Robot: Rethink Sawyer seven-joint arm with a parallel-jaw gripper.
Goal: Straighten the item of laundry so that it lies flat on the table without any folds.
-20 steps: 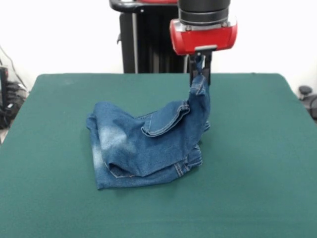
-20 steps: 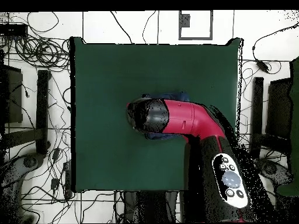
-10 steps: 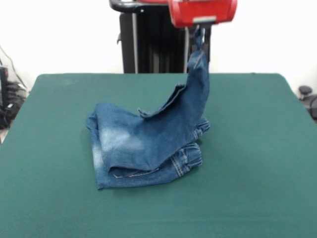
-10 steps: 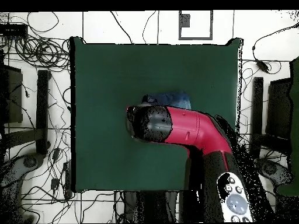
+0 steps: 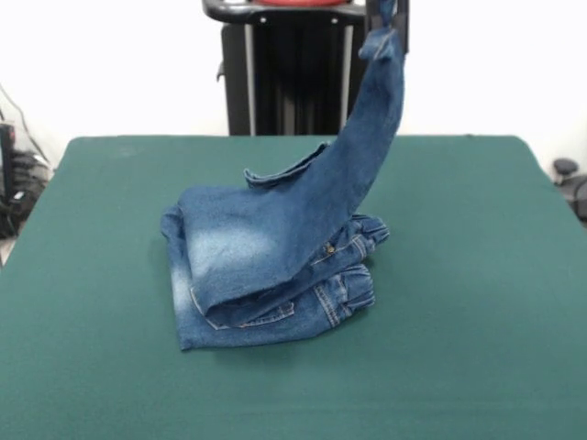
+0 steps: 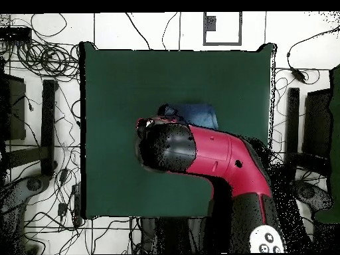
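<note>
- Hanging from the top edge of the front view: the gripper (image 5: 389, 13), only its dark tips showing, pinched together on one corner of the jeans (image 5: 275, 266).
- Jeans, lifted part: a single strip of blue denim rises from the pile up to the gripper, taut and leaning toward the picture's right as it climbs; a hemmed edge juts out sideways from it partway up.
- Jeans, resting part: a folded stack of several layers lies on the table (image 5: 477, 302), roughly at its middle and a little toward the picture's left. A faded pale patch shows on the upper layer at the left side; orange-tan stitching, a pocket seam and a bunched waistband edge show at the lower right of the stack.
- Table: flat dark green top, much larger than the garment, bare green all round the pile.
- Arm (image 6: 206, 154), overhead view: red and black, reaching in from the lower right over the table's centre, its rounded black end covering most of the garment; a small blue patch of denim (image 6: 192, 113) shows just beyond it.
- Surroundings, overhead view: cables (image 6: 40, 56) strewn over the pale floor left of the table.
</note>
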